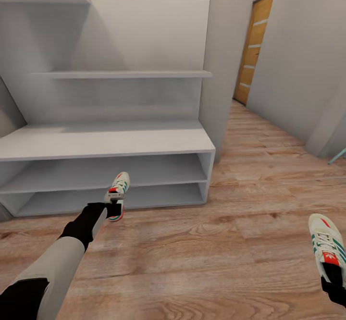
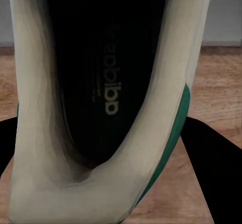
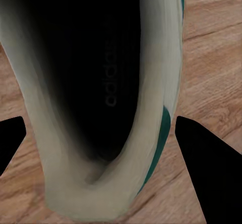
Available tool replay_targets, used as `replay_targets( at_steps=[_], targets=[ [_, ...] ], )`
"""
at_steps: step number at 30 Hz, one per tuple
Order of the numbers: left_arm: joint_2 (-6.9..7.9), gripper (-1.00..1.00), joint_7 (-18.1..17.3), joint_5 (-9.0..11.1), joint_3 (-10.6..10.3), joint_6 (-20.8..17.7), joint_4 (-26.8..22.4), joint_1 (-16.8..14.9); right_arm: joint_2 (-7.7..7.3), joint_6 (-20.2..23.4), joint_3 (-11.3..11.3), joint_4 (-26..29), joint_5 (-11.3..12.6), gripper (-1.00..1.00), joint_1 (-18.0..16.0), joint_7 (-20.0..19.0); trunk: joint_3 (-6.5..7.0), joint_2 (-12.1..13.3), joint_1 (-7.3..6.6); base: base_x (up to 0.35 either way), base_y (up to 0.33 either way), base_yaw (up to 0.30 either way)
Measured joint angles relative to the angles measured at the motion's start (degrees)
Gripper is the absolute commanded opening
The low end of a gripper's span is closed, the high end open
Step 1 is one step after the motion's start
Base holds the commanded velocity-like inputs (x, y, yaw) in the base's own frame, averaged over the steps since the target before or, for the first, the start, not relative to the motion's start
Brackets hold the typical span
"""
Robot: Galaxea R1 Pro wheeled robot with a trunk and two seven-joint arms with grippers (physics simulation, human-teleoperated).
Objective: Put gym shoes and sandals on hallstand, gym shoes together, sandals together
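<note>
One cream-white gym shoe (image 1: 118, 192) with teal stripes and a red tongue patch is held by its heel in my left gripper (image 1: 113, 210), shut on it, toe pointing at the low open shelves of the pale grey hallstand (image 1: 96, 142). The left wrist view looks into this gym shoe (image 2: 108, 82), with black fingers (image 2: 217, 173) on both sides. The second gym shoe (image 1: 327, 243) is at the lower right over the wood floor (image 1: 216, 252), heel clamped in my right gripper (image 1: 334, 281). In the right wrist view that gym shoe (image 3: 101, 108) sits between dark fingers (image 3: 212, 168). The sandals are out of view.
The hallstand has a wide bench top, two low shelves and an upper shelf (image 1: 120, 74). A wall corner (image 1: 223, 70) stands at its right end. The corridor runs back to a wooden door (image 1: 253, 51). A teal item (image 1: 339, 155) pokes in at the right edge.
</note>
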State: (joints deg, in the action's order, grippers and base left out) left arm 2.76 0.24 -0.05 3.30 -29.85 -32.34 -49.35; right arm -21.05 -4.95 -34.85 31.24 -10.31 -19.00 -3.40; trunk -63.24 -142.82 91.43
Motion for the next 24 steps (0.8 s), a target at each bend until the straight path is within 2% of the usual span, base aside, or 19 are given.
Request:
replay_targets(
  at_steps=[24],
  targets=[
    [-0.02,-1.00,0.1,0.0,0.1,0.1,0.1,0.0,0.00,0.0,0.0,0.0,0.0,-1.00,0.0,0.0,0.00,0.0,0.00,0.337,0.000,0.000]
  ],
)
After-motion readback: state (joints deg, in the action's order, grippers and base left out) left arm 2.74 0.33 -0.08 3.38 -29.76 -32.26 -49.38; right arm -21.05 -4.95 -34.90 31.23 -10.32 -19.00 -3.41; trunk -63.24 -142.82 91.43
